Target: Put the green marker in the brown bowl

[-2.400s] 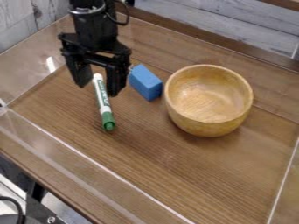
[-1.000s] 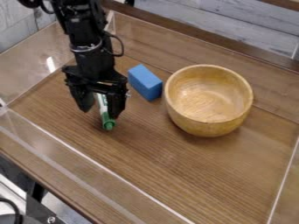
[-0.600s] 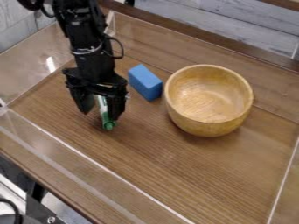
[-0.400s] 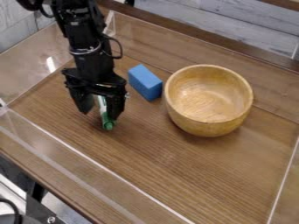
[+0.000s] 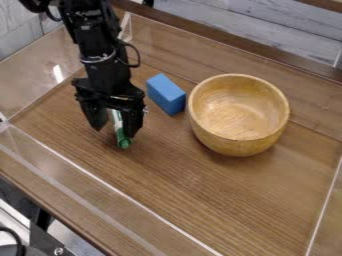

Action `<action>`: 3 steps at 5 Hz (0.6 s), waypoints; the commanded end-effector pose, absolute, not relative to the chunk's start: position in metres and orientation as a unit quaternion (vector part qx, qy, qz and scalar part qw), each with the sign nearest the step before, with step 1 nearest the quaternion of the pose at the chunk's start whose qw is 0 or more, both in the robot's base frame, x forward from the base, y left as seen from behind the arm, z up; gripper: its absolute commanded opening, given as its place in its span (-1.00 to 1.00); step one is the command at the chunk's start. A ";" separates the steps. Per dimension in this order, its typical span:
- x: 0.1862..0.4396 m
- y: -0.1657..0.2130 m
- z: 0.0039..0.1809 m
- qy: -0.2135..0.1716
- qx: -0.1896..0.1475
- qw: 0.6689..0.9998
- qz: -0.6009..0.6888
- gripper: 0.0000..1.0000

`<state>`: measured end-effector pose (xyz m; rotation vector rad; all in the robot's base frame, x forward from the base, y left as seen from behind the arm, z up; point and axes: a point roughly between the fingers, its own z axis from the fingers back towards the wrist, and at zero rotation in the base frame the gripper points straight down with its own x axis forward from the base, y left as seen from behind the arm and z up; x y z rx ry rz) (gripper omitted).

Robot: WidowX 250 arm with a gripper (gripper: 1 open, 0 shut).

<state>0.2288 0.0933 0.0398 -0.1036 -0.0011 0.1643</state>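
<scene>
The green marker lies on the wooden table, white-barrelled with a green end toward the camera. My gripper is down over it, pointing straight down, jaws open, one finger on each side of the barrel; most of the marker is hidden behind the fingers. The brown bowl stands to the right, round, light wood, nothing inside it.
A small blue block lies between the gripper and the bowl, just right of the arm. A clear low wall rims the table along the front and left.
Since the oldest frame the gripper came down and forward from above the marker's far end to straddle the barrel. Over the last second nothing has moved.
</scene>
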 end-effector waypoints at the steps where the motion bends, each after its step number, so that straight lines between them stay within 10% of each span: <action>1: 0.239 0.100 0.043 -0.023 -0.047 0.995 0.086 1.00; 2: 0.242 0.099 0.038 -0.025 -0.048 0.995 0.085 1.00; 3: 0.243 0.099 0.034 -0.026 -0.049 0.995 0.083 -1.00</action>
